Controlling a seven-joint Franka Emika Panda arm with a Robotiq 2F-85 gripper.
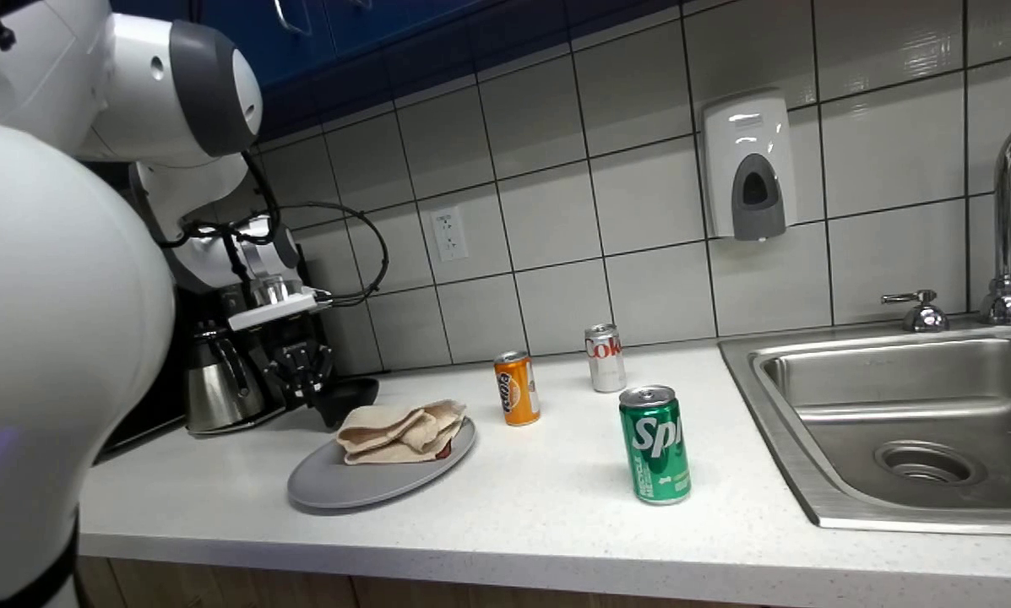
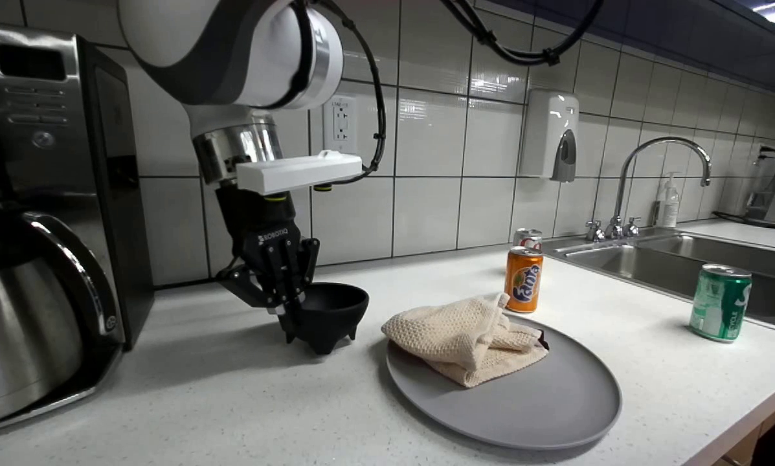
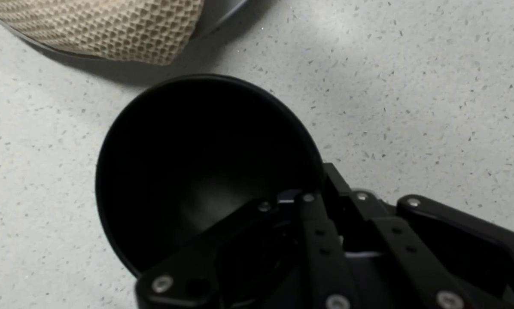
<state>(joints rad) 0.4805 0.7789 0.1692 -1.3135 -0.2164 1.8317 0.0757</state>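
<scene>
One black bowl (image 2: 333, 321) with short pointed feet was held by the end effector (image 2: 291, 307), its jaws narrow around the bowl's side with a finger inside and a finger outside; in the wrist view that pinch sat at about 3 o'clock on the rim. The bowl was roughly upright over the counter (image 2: 232, 414), though whether its feet touched the surface could not be told. Seen from the wrist, a cream waffle-weave cloth (image 3: 119, 34) lay near the bowl at 11 o'clock. In an exterior view the cloth was heaped on a round gray plate (image 2: 542, 414), which lay near the bowl at 4 o'clock, while a steel carafe (image 2: 24, 330) sat at 9 o'clock in a coffee maker (image 2: 47, 162). From the plate's middle, an orange Fanta can (image 2: 523, 288) stood at 12 o'clock, partly hiding a silver Coke can (image 2: 529, 239) behind it. At 2 o'clock, farther off, stood a green Sprite can (image 2: 720, 307), between the plate and a stainless-steel sink (image 1: 792, 447). A white dispenser (image 1: 750, 127) hung on the tiled wall (image 1: 640, 203).
</scene>
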